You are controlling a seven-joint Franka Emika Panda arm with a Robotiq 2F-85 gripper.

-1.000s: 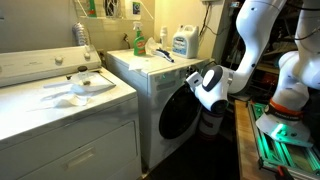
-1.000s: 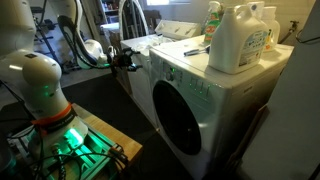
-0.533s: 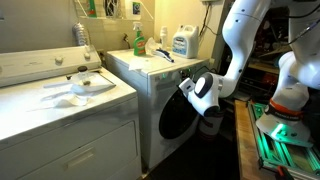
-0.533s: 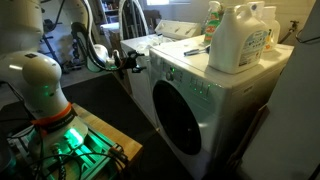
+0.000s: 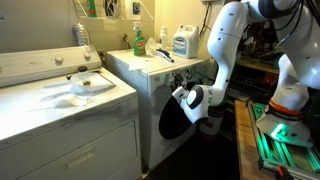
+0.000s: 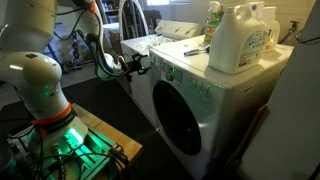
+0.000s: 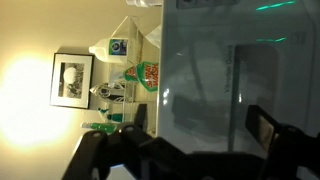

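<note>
In an exterior view the end effector [image 5: 186, 100] hangs just in front of the washer [image 5: 150, 75], higher than its dark round door [image 5: 170, 122]. A detergent jug [image 5: 181, 41] and a green bottle [image 5: 138, 40] stand on the washer's top. In an exterior view the end effector [image 6: 143, 66] sits near the washer's upper front corner, above and to one side of the door [image 6: 180, 125]. In the wrist view its fingers [image 7: 264, 127] stand wide apart, open and empty, with the washer's pale front between them.
</note>
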